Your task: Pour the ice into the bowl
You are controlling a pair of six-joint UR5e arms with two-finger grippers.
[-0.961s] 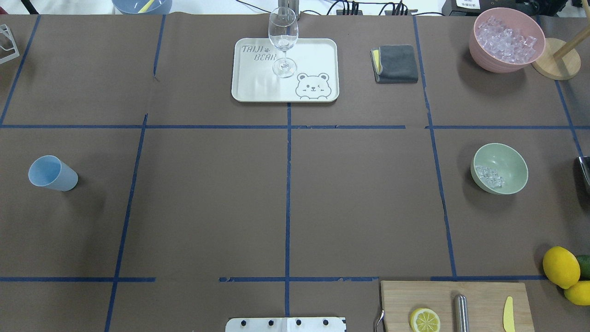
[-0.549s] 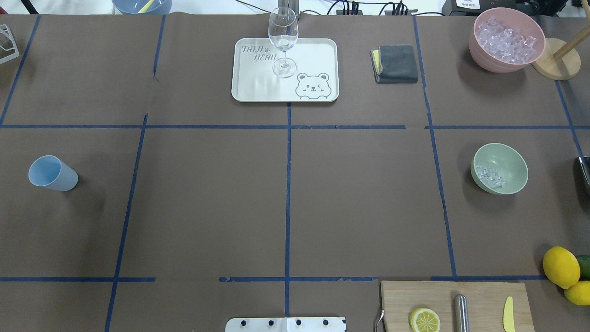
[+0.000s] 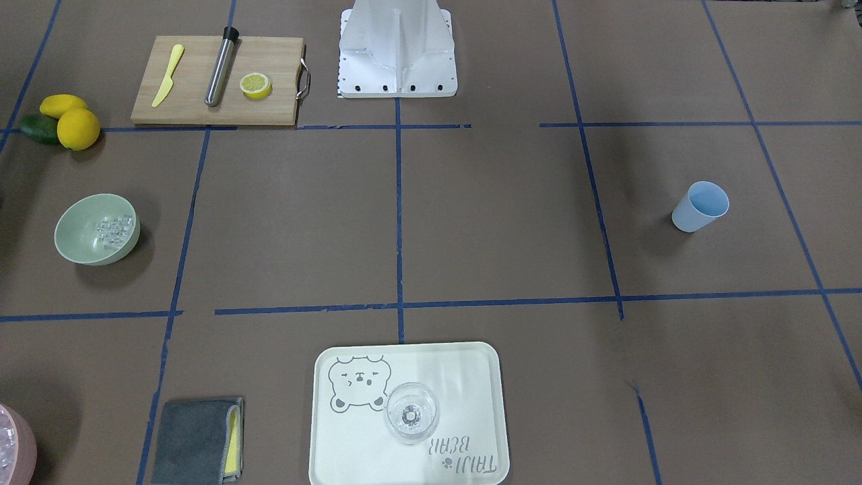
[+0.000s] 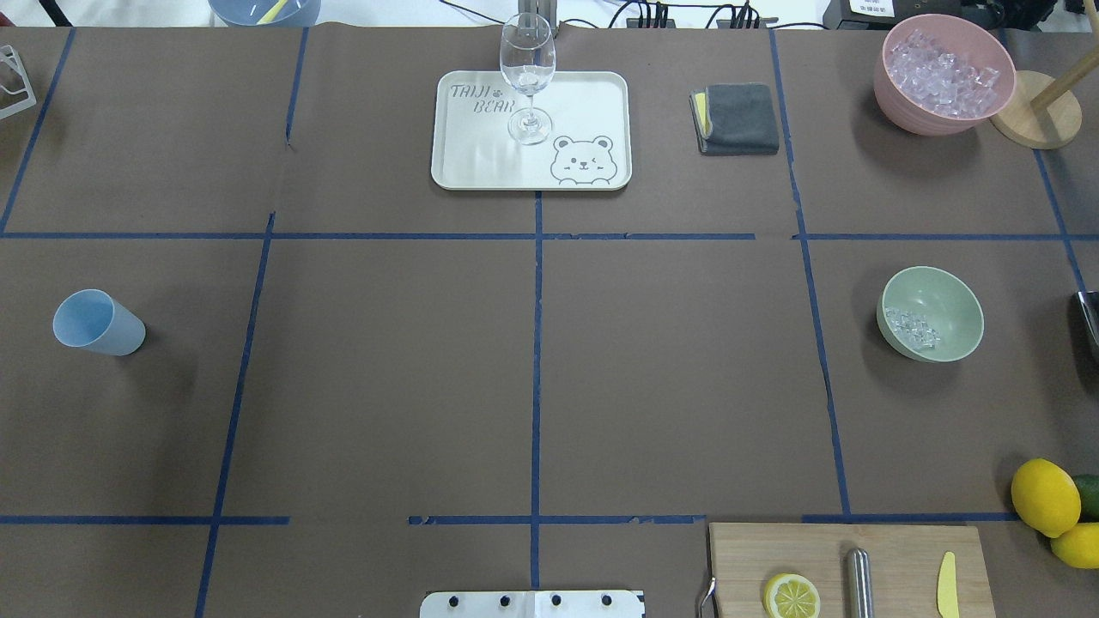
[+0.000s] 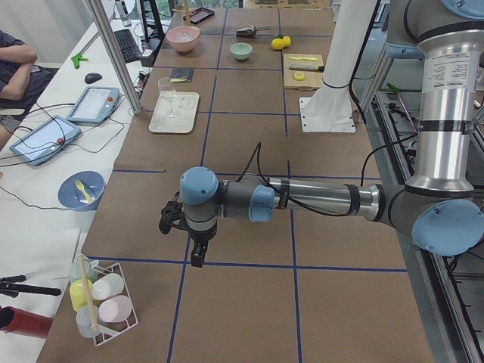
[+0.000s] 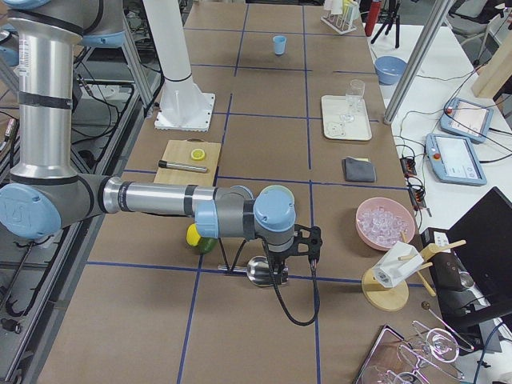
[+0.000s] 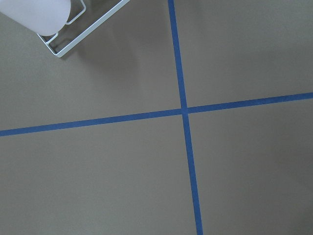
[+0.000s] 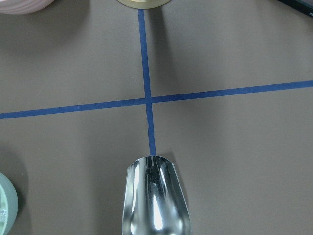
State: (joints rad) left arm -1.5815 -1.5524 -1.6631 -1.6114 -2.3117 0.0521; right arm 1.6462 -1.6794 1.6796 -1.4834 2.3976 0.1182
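Ice (image 4: pixel 912 328) sits inside bowl (image 4: pixel 951 294); blue cup (image 4: pixel 96 323) well apart from bowl, looks empty. Left gripper (image 5: pixel 198 255), right gripper (image 6: pixel 277 272): apart or together, can't tell. Risk: metal scoop (image 8: pixel 156 200) near bowl clips it, spilling ice.

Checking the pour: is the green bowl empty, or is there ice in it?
Not empty: a small cluster of ice lies inside the bowl, against one side.

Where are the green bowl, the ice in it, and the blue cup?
Bowl (image 4: pixel 947 299): overhead view, bare inner wall.
Ice (image 4: pixel 912 328): overhead view, middle of pile.
Cup (image 4: pixel 123 336): overhead view, outer side.
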